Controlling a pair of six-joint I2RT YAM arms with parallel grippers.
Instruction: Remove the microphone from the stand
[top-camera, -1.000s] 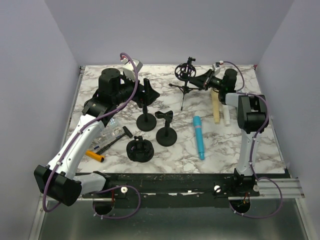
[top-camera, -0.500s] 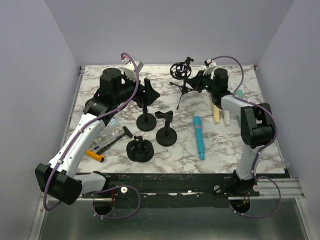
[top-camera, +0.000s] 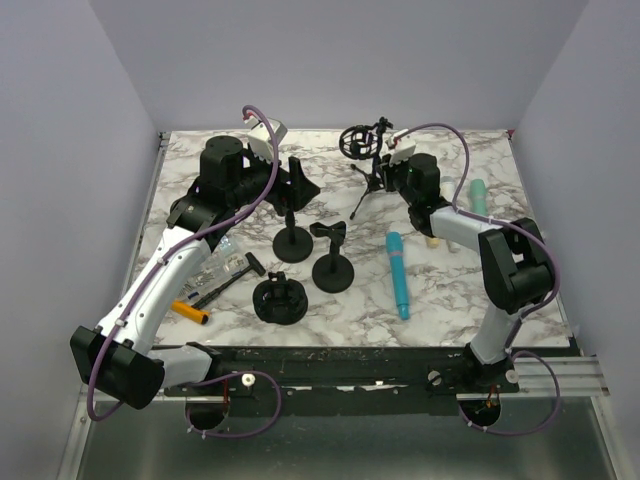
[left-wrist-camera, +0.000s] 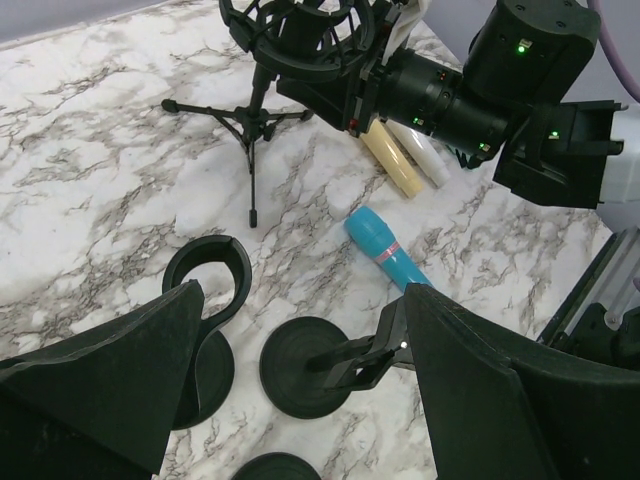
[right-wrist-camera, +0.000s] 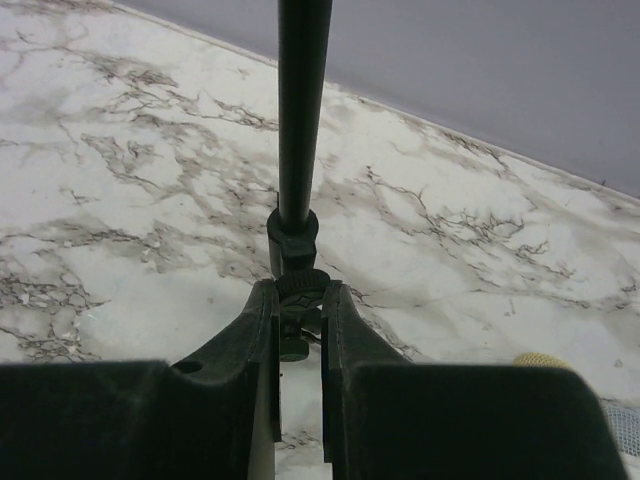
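Note:
A black tripod stand (top-camera: 364, 178) with a ring shock mount (top-camera: 358, 140) stands at the back of the table. It also shows in the left wrist view (left-wrist-camera: 255, 120). I cannot tell whether anything sits in the mount. My right gripper (top-camera: 386, 172) is shut on the stand's stem at its knob (right-wrist-camera: 298, 288), low on the black pole (right-wrist-camera: 302, 110). A teal microphone (top-camera: 398, 273) lies flat on the marble, also in the left wrist view (left-wrist-camera: 385, 250). My left gripper (left-wrist-camera: 303, 292) is open and empty, held above two round-base clip stands (top-camera: 293, 243) (top-camera: 332, 270).
A cream microphone (left-wrist-camera: 390, 162) and a white one (left-wrist-camera: 422, 156) lie by the right arm. A green microphone (top-camera: 477, 195) lies at the far right. A black round mount (top-camera: 279, 300), an orange tool (top-camera: 190, 311) and small parts (top-camera: 225, 268) lie front left.
My right gripper has turned at the wrist, still gripping the tripod stand, and the stand has stayed in about the same place. The green microphone is now uncovered. The left arm has not moved.

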